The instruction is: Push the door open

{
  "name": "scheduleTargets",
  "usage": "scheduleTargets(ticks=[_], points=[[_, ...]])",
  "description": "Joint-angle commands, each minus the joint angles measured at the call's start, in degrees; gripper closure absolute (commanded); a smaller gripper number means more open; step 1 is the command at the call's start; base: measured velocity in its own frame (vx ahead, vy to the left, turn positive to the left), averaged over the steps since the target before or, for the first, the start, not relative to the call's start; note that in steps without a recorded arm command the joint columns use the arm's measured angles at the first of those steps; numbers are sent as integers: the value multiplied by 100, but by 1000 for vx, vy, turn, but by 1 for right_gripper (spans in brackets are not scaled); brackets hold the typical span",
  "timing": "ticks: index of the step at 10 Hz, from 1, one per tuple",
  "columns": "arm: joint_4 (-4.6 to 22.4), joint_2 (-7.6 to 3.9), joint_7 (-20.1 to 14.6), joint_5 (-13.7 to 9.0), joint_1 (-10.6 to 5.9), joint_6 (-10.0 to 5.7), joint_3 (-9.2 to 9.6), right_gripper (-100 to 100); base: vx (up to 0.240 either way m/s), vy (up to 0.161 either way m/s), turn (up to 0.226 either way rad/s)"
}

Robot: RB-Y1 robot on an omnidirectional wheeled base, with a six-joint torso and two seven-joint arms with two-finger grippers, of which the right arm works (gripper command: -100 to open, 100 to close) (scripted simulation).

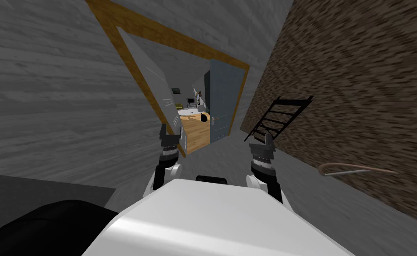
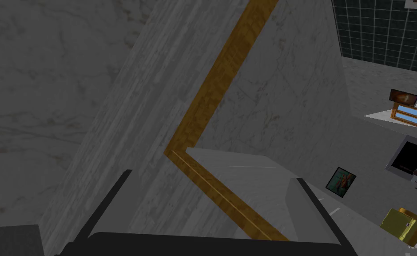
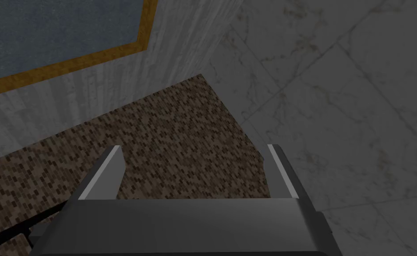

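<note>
at the half-open grey door, left and right jaws both stand wide

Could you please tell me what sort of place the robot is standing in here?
Likely a small room or passage in a house, facing a wooden-framed doorway. A grey door stands partly open onto a room with a wooden floor; a black ladder-like rack hangs on the brown brick-patterned wall.

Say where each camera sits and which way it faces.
Head: on the head, slightly down-forward at the open door in its wooden frame; left gripper and right gripper show.
Left wrist: along the open left gripper at the frame's corner.
Right wrist: along the open right gripper at the brick wall.
Shared: all see the frame.
</note>
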Motion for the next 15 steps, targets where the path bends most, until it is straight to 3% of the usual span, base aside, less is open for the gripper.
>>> scheduleTargets(ticks=[1, 7, 14, 15], points=[[238, -70, 1, -22, -132, 10, -35, -100, 150, -19, 171], [928, -257, 5, -84, -516, 39, -138, -100, 41, -48, 137], [2108, -572, 11, -196, -1209, 91, -323, -100, 73, -68, 187], [2174, -572, 11, -196, -1209, 91, -323, -100, 49, -56, 55]])
